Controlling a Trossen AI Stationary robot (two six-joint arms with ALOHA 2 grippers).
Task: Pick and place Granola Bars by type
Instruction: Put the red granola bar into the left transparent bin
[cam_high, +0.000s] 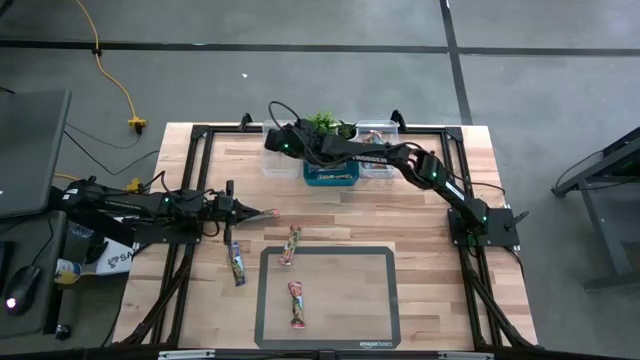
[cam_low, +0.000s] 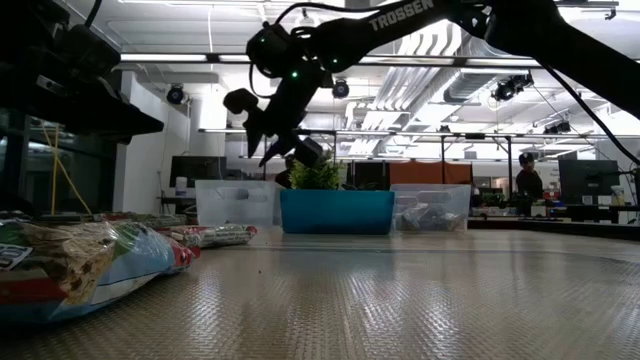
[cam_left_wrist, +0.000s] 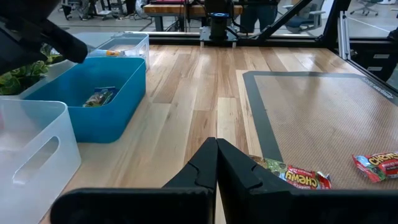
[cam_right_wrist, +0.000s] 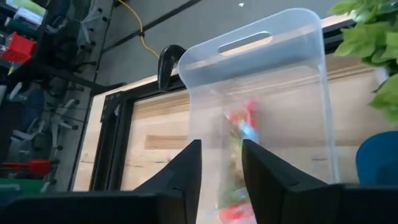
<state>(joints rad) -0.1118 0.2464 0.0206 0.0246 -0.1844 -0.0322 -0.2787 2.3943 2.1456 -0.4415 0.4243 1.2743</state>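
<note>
Four granola bars lie on the table: one (cam_high: 291, 243) at the dark mat's far-left corner, one (cam_high: 237, 263) left of the mat, one (cam_high: 298, 303) on the mat, one by my left gripper's tip. My right gripper (cam_right_wrist: 221, 165) is open and hovers over the far-left clear bin (cam_right_wrist: 261, 93). A red, blue and green bar (cam_right_wrist: 242, 124) shows blurred inside that bin, below the fingers and clear of them. My left gripper (cam_left_wrist: 216, 152) is shut, over bare wood just left of the mat, with a bar (cam_left_wrist: 292, 175) lying a little beyond it. Another bar (cam_left_wrist: 99, 96) lies in the blue bin (cam_left_wrist: 93, 99).
Along the far edge stand the left clear bin (cam_high: 281, 160), the blue bin (cam_high: 331, 172) and a second clear bin (cam_high: 378, 160), with a green plant (cam_high: 322, 123) behind them. The dark mat (cam_high: 375, 300) covers the near middle. A black frame (cam_high: 195, 140) runs around the table.
</note>
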